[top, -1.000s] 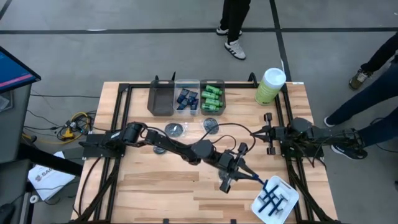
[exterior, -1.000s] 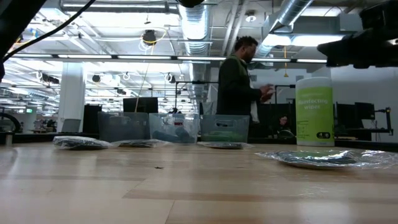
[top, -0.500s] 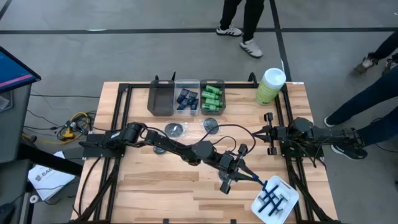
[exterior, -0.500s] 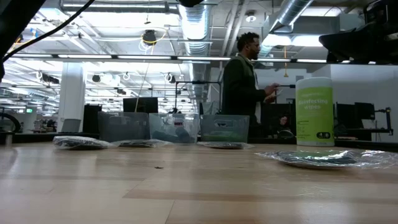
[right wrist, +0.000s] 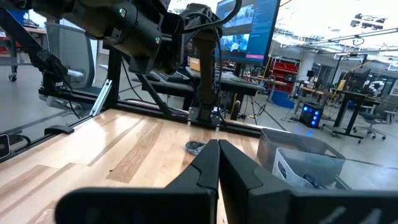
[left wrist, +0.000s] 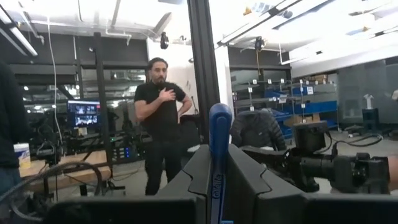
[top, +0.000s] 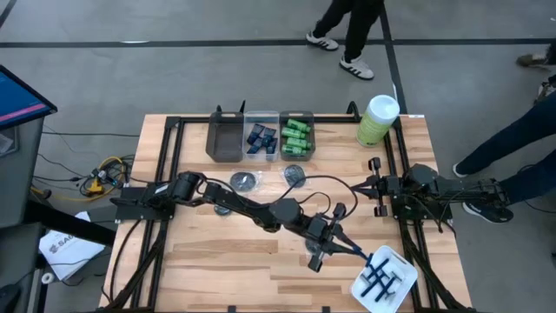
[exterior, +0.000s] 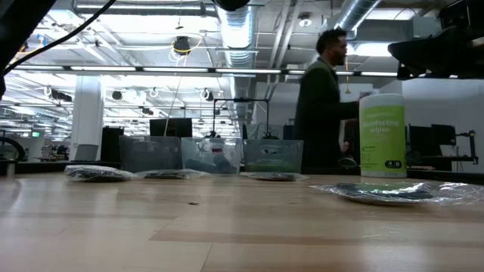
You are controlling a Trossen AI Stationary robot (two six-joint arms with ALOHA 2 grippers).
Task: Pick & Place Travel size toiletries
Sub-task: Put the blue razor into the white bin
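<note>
Left gripper [top: 323,250] pinching a thin blue razor [left wrist: 219,140] upright beside the white tray [top: 401,289], right gripper [top: 375,187] pressed closed and parked by the table's right edge.

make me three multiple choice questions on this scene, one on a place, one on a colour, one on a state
1. Where on the table does the white tray lie?
A. the near right corner
B. the far left corner
C. beside the three bins

2. What colour are the mini bottles in the rightmost bin?
A. red
B. bright green
C. white

3. What is the left claw doing?
A. hanging open and empty
B. shut on a blue razor
C. shut on the wipes canister

Answers:
1. A, since the high view shows the tray at the near right corner, close to the left arm's tip.
2. B, as the high view shows bright green bottles in that bin.
3. B, because the left wrist view shows the blue razor standing up between the closed fingers.
</note>
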